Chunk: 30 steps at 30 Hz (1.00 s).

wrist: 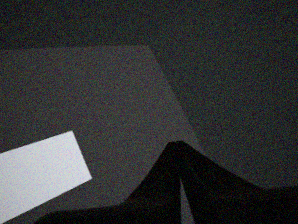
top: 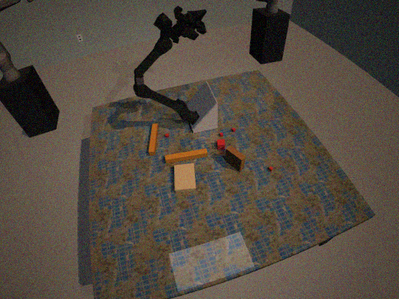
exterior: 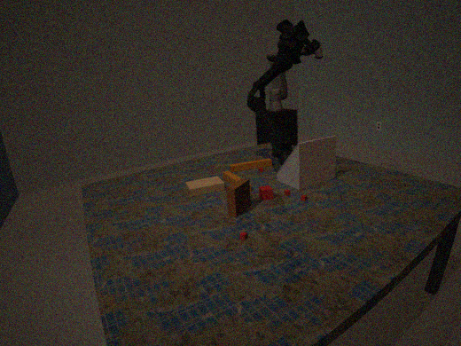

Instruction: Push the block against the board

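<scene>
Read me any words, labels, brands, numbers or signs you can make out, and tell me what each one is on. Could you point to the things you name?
None can be read. The pale square block (top: 184, 176) (exterior: 205, 184) and the red cube (top: 221, 144) (exterior: 266, 192) show no lettering. The arm (top: 153, 55) (exterior: 272, 74) is too dark and grainy to tell.

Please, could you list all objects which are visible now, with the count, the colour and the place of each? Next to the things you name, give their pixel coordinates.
square block (top: 184, 176) (exterior: 205, 184): 1, pale tan, beside one long bar
long bars: 2, orange, between arm and square block
upright block (top: 234, 158) (exterior: 238, 198): 1, brown, near red cube
red cube (top: 221, 144) (exterior: 266, 192): 1, red, mid-table
tiny pieces: 4, red, scattered
wedge-like panel: 1, grey-white, beside arm base
pedestals: 2, black, beyond table
end effector (top: 201, 21): 1, black, raised, shut
</scene>
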Each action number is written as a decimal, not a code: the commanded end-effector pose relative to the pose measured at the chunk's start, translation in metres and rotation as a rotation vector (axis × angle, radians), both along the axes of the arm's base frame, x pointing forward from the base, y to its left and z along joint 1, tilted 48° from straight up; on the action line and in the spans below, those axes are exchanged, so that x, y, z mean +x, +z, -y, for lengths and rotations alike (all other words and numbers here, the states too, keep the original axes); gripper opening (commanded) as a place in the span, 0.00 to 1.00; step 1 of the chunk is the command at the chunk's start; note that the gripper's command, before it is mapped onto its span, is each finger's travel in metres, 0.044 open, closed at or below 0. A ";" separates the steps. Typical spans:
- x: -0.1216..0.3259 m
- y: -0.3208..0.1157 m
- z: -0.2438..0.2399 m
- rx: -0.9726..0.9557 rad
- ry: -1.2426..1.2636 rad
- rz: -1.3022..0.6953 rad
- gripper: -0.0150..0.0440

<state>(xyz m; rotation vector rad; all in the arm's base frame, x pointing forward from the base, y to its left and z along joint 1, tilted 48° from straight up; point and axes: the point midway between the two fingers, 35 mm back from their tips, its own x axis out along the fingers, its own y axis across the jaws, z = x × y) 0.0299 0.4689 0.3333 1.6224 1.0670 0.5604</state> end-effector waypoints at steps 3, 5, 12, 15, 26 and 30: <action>0.049 -0.050 -0.011 -0.194 -0.096 0.016 0.25; 0.064 -0.065 -0.012 -0.253 -0.126 0.016 0.25; 0.118 -0.118 -0.005 -0.464 -0.228 0.000 0.25; 0.140 -0.141 0.001 -0.555 -0.270 -0.016 0.25; 0.213 -0.218 0.047 -0.887 -0.413 -0.112 0.25; 0.236 -0.244 0.071 -1.005 -0.459 -0.163 0.25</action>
